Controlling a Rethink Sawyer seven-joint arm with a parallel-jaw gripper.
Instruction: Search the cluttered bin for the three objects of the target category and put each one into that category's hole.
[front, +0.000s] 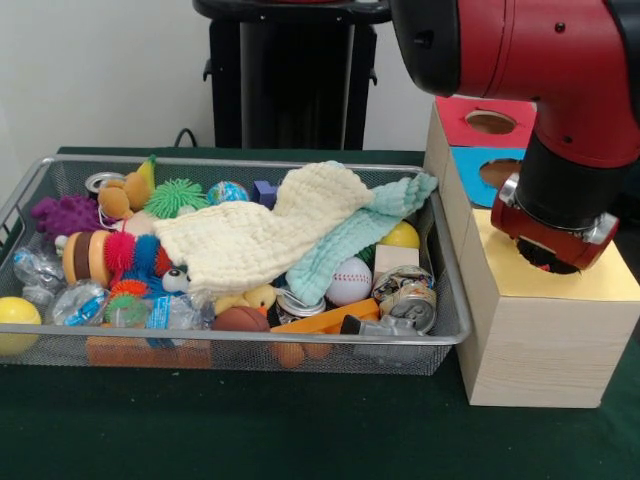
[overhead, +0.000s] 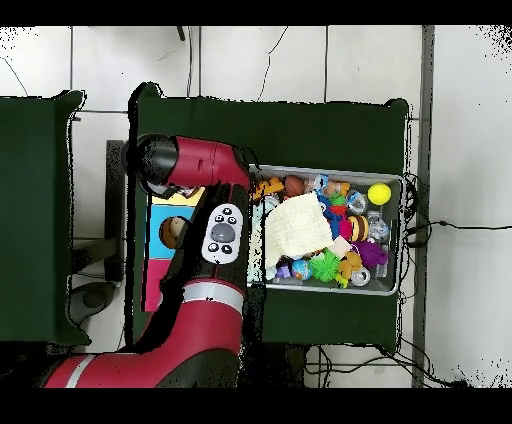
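A wire bin (front: 452, 325) holds a jumble of toys, balls, cans and cloths. At its right stands a wooden box (front: 530, 350) topped with a yellow panel (front: 500, 265), a blue panel (front: 470, 160) and a red panel (front: 455, 115), the blue and red ones showing a hole each. My gripper (front: 548, 258) hangs from the red arm, low over the yellow panel, and its end is dark and hidden there. In the overhead view the arm (overhead: 215, 235) covers most of the box; only a blue panel with a hole (overhead: 172, 232) and parts of the yellow and red panels show.
A cream cloth (front: 260, 235) and a mint cloth (front: 350, 235) lie over the middle of the bin. Around them sit a baseball (front: 349, 281), a yellow ball (front: 401, 234), crushed cans (front: 410, 297), a green spiky ball (front: 175, 196) and a purple toy (front: 65, 212).
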